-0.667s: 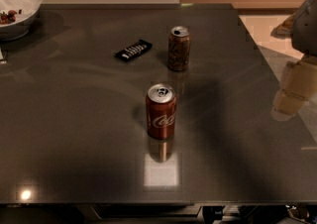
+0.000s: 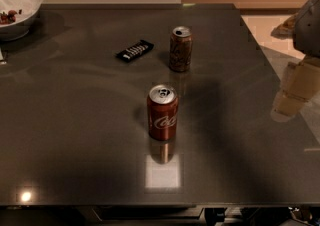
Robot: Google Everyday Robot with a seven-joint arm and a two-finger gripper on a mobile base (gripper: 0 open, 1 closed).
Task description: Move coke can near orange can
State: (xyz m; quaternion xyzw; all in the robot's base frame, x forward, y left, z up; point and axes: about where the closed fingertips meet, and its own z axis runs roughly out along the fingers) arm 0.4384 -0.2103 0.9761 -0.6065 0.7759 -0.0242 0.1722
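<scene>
The coke can (image 2: 162, 112), red with white script and a silver top, stands upright near the middle of the dark table (image 2: 75, 135). The orange can (image 2: 180, 49), dull orange-brown and mottled, stands upright behind it and slightly to the right, about a can's height away. My gripper (image 2: 294, 92) hangs at the right edge of the view, over the table's right side. It is well to the right of both cans and touches neither.
A black candy bar (image 2: 135, 50) lies left of the orange can. A white bowl (image 2: 17, 7) with some food sits at the far left corner. The table's right edge runs next to the gripper. A bright light reflection (image 2: 162, 171) lies in front of the coke can.
</scene>
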